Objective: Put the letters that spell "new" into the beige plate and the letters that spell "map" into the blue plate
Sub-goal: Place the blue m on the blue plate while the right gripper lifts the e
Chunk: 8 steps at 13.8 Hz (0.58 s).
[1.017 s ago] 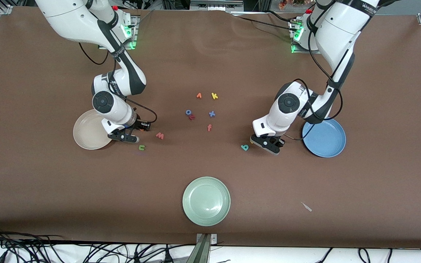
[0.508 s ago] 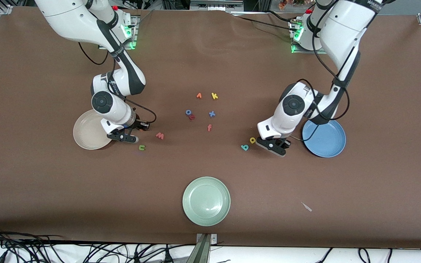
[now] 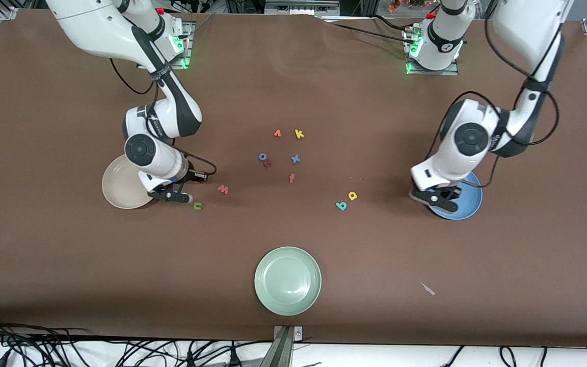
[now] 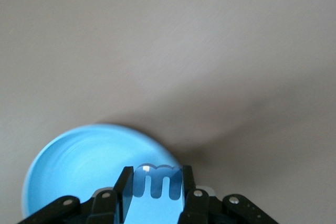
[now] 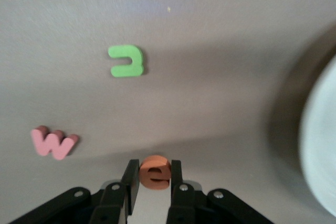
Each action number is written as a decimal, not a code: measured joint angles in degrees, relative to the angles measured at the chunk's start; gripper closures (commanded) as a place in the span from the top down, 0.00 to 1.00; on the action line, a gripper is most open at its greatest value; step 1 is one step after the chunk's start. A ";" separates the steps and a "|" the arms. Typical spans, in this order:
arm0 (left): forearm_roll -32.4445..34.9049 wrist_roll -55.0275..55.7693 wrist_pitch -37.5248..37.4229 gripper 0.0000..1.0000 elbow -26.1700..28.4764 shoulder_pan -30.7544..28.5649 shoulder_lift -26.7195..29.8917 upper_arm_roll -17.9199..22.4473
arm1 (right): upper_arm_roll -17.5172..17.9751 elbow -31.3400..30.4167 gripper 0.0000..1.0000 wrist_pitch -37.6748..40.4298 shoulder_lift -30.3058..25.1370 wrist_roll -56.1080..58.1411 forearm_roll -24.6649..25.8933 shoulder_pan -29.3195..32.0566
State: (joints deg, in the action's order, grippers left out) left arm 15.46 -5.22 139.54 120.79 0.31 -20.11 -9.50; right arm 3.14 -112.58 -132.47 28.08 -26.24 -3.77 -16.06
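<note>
Letters for "new": the orange "e" (image 5: 154, 171) sat pinched between the fingers of the right gripper (image 3: 172, 195), which hung low over the bench just beside the beige plate (image 3: 120, 189). Green "n" (image 3: 198, 206) lay on the bench just beside that gripper, nearer the front camera; the pinkish-red "w" (image 3: 223, 189) lay a little farther toward the bench's middle. Both were loose, apart from each other and from the plate. Beige plate stood toward the right arm's end of the bench; nothing could be made out on its visible part.

Letters for "map": the blue "m" (image 4: 157, 182) was clamped between the fingers of the left gripper (image 3: 438, 200), which was over the rim of the blue plate (image 3: 464, 206) on the side facing the bench's middle. Blue plate stood toward the left arm's end. Yellow "a" (image 3: 352, 195) and teal "p" (image 3: 341, 206) lay close together on the bench, between the middle cluster and the blue plate, the "p" nearer the front camera.

Spare letters sat in a loose cluster around the bench's middle. Pale green plate (image 3: 288, 280) stood near the front edge of the bench, midway along it.
</note>
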 measured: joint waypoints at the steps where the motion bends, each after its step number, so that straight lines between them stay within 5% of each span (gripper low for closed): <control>1: 0.00 -2.34 0.00 0.23 1.65 -1.97 0.89 0.04 | -0.20 2.01 0.16 2.69 -0.03 0.45 0.07 0.46; 2: 0.00 -4.12 0.01 0.34 3.07 -3.62 1.40 0.09 | -0.34 3.37 0.16 4.36 -0.06 1.83 0.13 1.15; 4: -0.01 -5.47 0.09 0.76 4.60 -5.23 1.60 0.14 | -0.95 4.67 0.16 6.54 -0.07 6.51 0.17 2.90; 8: -1.29 -5.34 0.35 0.86 4.84 -5.06 1.62 -0.46 | -5.81 5.43 0.16 10.24 -0.10 17.14 0.18 4.04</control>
State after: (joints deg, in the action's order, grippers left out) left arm 14.17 -10.56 139.90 125.63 -4.75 -18.49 -9.97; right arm -2.67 -107.15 -122.23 27.98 -9.10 -3.59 -12.02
